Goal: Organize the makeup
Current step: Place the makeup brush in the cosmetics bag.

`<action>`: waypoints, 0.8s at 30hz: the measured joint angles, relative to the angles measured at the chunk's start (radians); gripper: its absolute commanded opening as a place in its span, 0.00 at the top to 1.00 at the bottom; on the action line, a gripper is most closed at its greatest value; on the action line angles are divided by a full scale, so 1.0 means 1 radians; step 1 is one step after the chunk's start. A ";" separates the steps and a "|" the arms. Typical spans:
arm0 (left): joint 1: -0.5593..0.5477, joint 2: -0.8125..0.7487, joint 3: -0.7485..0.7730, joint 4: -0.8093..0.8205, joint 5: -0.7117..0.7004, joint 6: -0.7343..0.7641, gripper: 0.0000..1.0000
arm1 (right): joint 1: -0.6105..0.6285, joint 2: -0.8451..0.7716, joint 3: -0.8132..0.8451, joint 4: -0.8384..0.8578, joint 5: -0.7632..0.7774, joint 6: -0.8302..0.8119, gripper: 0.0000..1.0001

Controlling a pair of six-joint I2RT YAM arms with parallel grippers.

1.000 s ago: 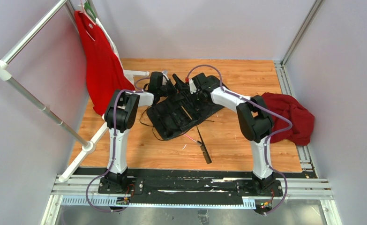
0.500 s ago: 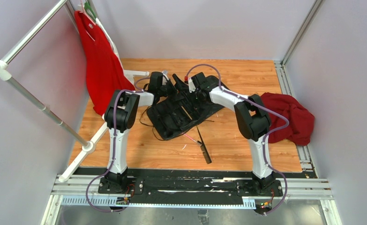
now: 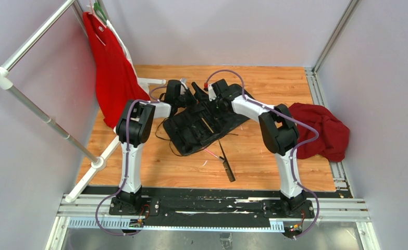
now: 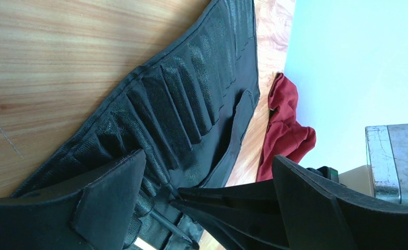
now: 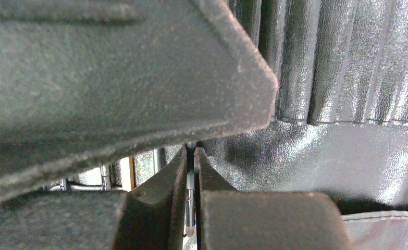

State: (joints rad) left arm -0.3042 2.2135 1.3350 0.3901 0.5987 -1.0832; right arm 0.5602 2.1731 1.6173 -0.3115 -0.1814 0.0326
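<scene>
Right gripper: jaws pressed almost together, clamped on a thin brush. I see only a sliver of its silvery shaft in the slit between the pads, directly over the slots of the black roll. Left gripper: fingers wide apart, low over the far end of the roll, holding nothing that I can see. The roll lies unrolled at mid-table, running diagonally, with its far end close under both wrists. A tan brush lies across the roll. On the bare wood just nearer than the roll lie a black brush and a pink brush. Both are loose, between the two arms. Table: open wood at far right and along the near strip. A dark red cloth is heaped on the right edge, overlapping the rail. At the left edge, a white rack carries a red garment, and its foot rests on the wood beside the left arm.
</scene>
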 measured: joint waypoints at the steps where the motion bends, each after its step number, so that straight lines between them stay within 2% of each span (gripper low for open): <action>1: 0.000 0.000 0.000 0.000 0.000 0.000 0.02 | 0.000 0.002 0.003 0.001 0.000 0.000 0.97; 5: 0.000 0.000 0.000 0.000 0.000 -0.002 0.02 | 0.000 0.008 0.011 0.003 -0.002 0.000 0.82; 13: 0.000 0.000 0.000 0.000 0.000 -0.011 0.02 | 0.000 0.008 0.010 0.013 -0.011 0.005 0.70; 24: 0.001 0.000 0.000 0.000 0.000 -0.012 0.02 | 0.000 -0.011 -0.039 0.076 -0.010 0.008 0.63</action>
State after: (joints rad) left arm -0.3031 2.2135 1.3350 0.3897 0.5983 -1.0954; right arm 0.5602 2.1620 1.5787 -0.2359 -0.1909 0.0402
